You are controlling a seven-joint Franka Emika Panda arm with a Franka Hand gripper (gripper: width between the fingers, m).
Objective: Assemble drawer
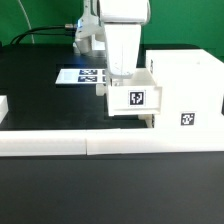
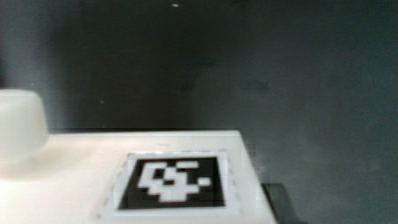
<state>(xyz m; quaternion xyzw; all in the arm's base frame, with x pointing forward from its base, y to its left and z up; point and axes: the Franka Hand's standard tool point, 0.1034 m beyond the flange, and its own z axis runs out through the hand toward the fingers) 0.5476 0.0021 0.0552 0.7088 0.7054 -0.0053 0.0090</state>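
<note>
My gripper (image 1: 121, 78) reaches down from the white arm onto a small open-top white tray (image 1: 132, 97). It looks shut on the tray's wall, and its fingertips are hidden by the tray. The tray's front tag faces the camera. The tray is held off the table, against the exterior view's left side of the tall white housing (image 1: 186, 85), which has a tag low on its front. In the wrist view a white tagged face (image 2: 175, 180) fills the near part, above the dark table. A second tray is not clearly in view.
The long low white border wall (image 1: 90, 144) runs along the front. The marker board (image 1: 82, 76) lies flat behind the arm. A white piece (image 1: 3, 106) shows at the exterior view's left edge. A rounded white shape (image 2: 16, 125) sits at the wrist view's edge.
</note>
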